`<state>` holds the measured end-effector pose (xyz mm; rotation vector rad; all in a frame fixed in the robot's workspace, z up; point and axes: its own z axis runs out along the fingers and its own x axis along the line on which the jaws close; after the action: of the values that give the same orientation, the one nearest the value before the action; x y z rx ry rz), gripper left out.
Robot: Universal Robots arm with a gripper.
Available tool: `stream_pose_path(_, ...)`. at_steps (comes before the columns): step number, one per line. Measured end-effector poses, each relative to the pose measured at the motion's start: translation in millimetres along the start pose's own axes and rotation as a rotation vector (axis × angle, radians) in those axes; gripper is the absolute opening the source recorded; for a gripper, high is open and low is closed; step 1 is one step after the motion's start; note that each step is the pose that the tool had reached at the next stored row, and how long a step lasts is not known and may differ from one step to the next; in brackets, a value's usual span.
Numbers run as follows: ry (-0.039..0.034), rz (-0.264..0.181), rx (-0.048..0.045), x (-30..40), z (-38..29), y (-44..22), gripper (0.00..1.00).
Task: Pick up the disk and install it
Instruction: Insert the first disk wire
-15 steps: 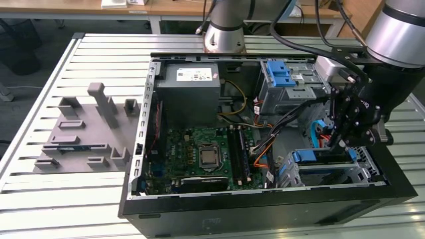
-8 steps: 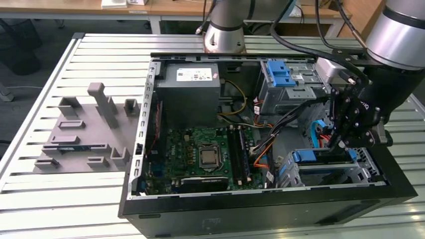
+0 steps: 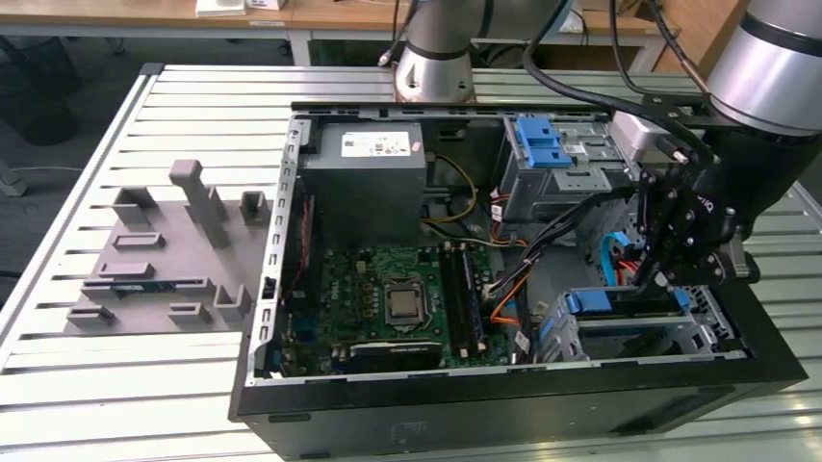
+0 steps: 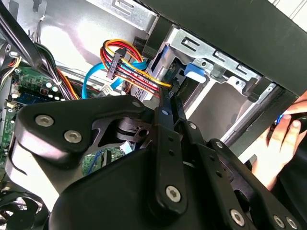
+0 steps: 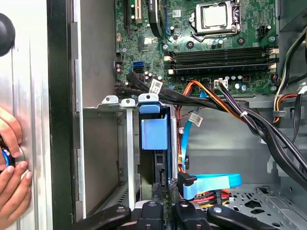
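Note:
The disk [image 3: 617,306] stands on edge in the drive cage at the corner of the open computer case on the exterior view's right, its blue carrier frame showing. In the first wrist view its dark end [image 5: 160,167] sits in the cage slot under a blue carrier tab [image 5: 154,134]. My gripper [image 3: 655,284] hangs straight over that cage. Its fingers look shut, with their tips [image 5: 163,199] right at the disk's end. In the second wrist view the gripper [image 4: 169,93] points into the same cage beside the blue tab [image 4: 194,72].
A blue flat cable [image 5: 211,182] and orange and black wire bundles [image 5: 216,103] run close beside the cage. A person's hands [image 5: 9,163] are over the table beside the case. The motherboard [image 3: 392,294], a grey power-supply box [image 3: 372,159] and a grey fixture plate [image 3: 161,250] lie further toward the exterior view's left.

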<state>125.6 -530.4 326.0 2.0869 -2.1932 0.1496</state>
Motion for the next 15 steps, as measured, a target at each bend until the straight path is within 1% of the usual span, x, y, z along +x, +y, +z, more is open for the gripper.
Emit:
stream_pose_path(2,-0.0004,0.0,-0.0001,0.0,0.1,0.0,0.17)
stream_pose_path(3,-0.0004,0.0,-0.0001,0.1,-0.6,0.0,0.24)
stream_pose_path(10,-0.0057,0.0,-0.0003,1.4,-9.2,0.0,0.24)
stream_pose_path(14,-0.0068,0.0,-0.0003,1.5,-10.0,0.0,0.24)
stream_pose_path(15,-0.0066,0.0,-0.0003,1.5,-10.1,0.0,0.16)
